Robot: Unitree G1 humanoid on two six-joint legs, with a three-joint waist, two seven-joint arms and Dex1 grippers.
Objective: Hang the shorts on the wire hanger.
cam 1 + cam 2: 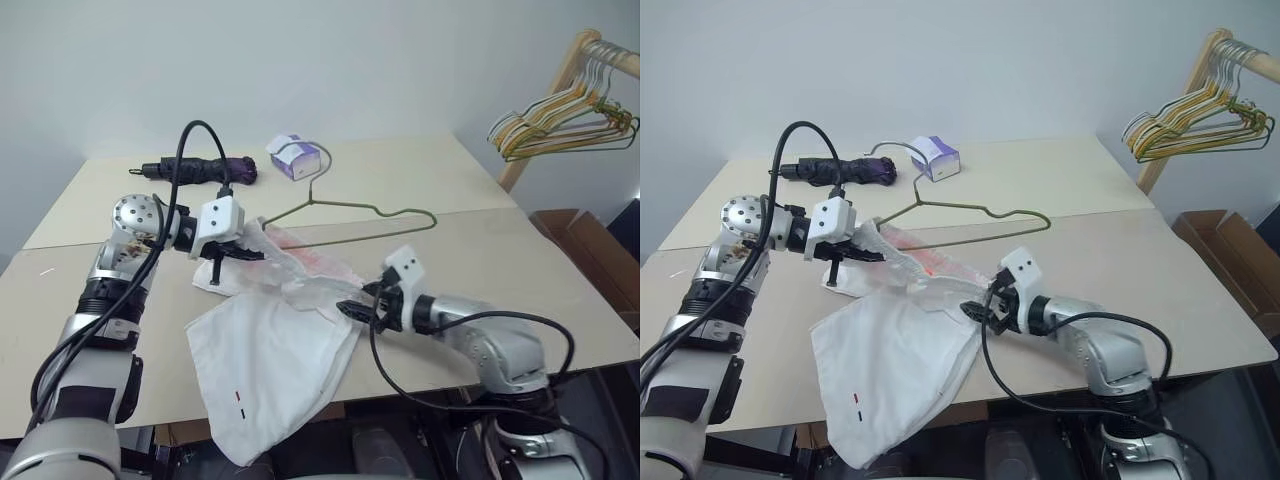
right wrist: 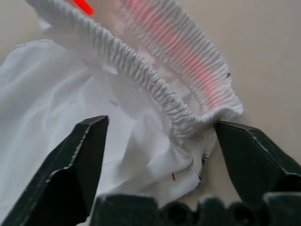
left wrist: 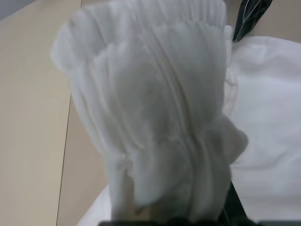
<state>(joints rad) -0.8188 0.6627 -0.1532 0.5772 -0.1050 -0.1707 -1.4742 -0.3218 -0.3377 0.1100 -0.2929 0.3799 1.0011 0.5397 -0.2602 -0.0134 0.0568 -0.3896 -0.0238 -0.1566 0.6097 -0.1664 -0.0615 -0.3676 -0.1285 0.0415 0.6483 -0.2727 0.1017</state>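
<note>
Right gripper (image 2: 157, 155): fingers (image 2: 80, 165) spread wide, with the bunched end of the elastic waistband lying between them; neither pad is pressed onto the cloth, so nothing is gripped.

Shorts (image 1: 270, 350): white thin cloth, gathered ribbed waistband with a pink-red tint on its inner face. One leg spreads flat from the right fingertips toward the near table edge and droops over it; a small dark mark and a small red mark sit near that hem. The waistband runs as a crumpled ridge from the right fingertips across to the left gripper.

Left gripper (image 1: 238, 253): fingers closed on the waistband's other end, holding it lifted off the table (image 1: 480, 270). In the left wrist view, gathered cloth rises straight out from between the fingers.

Wire hanger (image 1: 350, 215): thin olive-grey wire, raised off the table with its left end at the shorts' waist, on the far side of both sets of fingertips, hook pointing away. Its near corner touches or slightly overlaps the pink-tinted waist; cannot tell which.
</note>
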